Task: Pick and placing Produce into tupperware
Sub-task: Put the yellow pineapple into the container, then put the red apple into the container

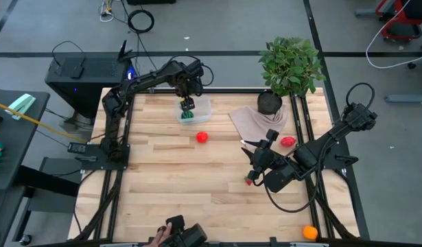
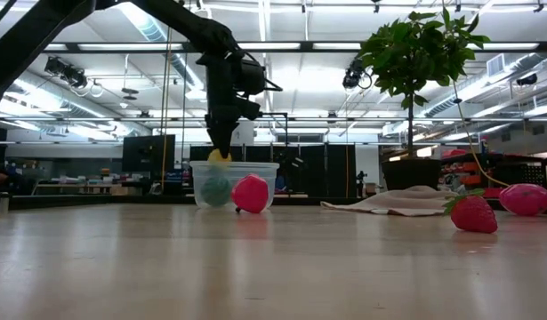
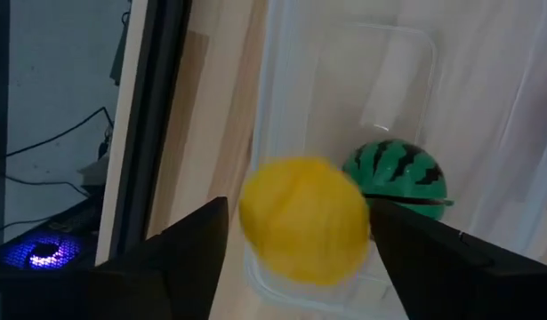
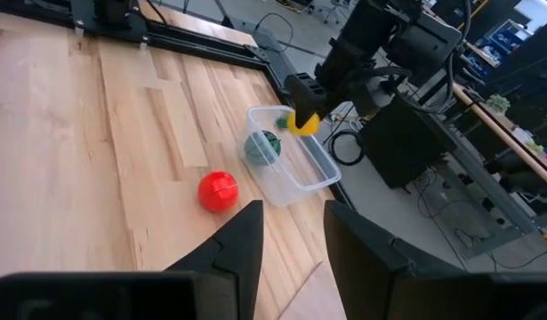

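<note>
We judged this the release step: our left hand hung over the clear rectangular plastic tub, fingers parted around the round yellow toy fruit, not visibly pinching it. Next it needs a clean drop beside the dark-green striped ball.

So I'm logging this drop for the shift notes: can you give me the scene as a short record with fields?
left gripper: over the tupperware, jaws apart either side of the yellow piece
in tupperware: dark-green striped ball
on table: red piece, strawberry, pink-red piece
table edge: orange piece
right gripper: waits by the beige cloth
</note>
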Controlling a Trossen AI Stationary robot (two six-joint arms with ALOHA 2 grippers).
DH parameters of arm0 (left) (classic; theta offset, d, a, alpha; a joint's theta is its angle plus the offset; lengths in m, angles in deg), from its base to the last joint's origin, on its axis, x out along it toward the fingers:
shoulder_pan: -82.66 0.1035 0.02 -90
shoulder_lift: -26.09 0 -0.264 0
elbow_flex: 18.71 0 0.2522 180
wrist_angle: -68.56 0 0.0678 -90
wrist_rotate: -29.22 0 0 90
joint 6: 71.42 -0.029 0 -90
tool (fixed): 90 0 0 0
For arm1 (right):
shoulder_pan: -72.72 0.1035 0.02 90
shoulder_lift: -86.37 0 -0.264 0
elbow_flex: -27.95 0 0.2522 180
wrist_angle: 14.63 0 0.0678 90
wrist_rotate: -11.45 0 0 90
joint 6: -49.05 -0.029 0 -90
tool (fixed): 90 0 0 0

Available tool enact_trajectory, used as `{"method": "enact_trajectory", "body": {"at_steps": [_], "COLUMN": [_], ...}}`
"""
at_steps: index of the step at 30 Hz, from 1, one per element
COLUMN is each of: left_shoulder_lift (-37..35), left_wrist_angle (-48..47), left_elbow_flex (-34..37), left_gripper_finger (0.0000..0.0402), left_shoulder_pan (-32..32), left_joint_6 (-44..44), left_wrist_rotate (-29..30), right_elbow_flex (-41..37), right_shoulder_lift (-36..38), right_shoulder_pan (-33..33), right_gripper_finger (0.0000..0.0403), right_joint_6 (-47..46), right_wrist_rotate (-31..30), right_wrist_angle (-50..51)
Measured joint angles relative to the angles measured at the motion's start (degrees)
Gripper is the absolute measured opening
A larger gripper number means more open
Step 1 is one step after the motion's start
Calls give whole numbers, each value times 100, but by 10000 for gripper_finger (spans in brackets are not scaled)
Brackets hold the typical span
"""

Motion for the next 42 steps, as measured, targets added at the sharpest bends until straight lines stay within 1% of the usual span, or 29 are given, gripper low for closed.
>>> {"method": "enact_trajectory", "body": {"at_steps": [5, 17, 23, 26, 30, 33, 35, 40, 42], "left_shoulder_lift": [0, -21, -367, -697, -1148, -1444, -1597, -1719, -1687], "left_wrist_angle": [0, -4, -57, -110, -131, -138, -133, -136, -176], "left_elbow_flex": [0, 0, 0, -2, -7, -7, -9, -9, -7], "left_gripper_finger": [294, 291, 291, 291, 291, 291, 291, 291, 291], "left_shoulder_pan": [0, -37, -251, -438, -840, -1293, -1650, -2690, -2992], "left_joint_6": [17, 280, 389, 660, 1298, 2040, 2707, 4425, 5256], "left_wrist_rotate": [0, 2, -120, -303, -734, -726, -500, 547, 807], "right_elbow_flex": [-1, -1, -1, -1, -2, -2, -1, 0, -2], "right_shoulder_lift": [0, 0, 0, 0, 0, 0, 0, 0, 0], "right_shoulder_pan": [0, 0, 2, 11, 11, 13, 13, 14, 49], "right_gripper_finger": [128, 128, 128, 128, 128, 128, 128, 128, 128], "right_joint_6": [-1, -2, -1, 0, 43, 92, 102, 105, 105], "right_wrist_rotate": [6, 7, 7, 7, 7, 9, 9, 20, 29], "right_wrist_angle": [0, 0, 1, 2, 2, 2, 4, 3, 7]}}
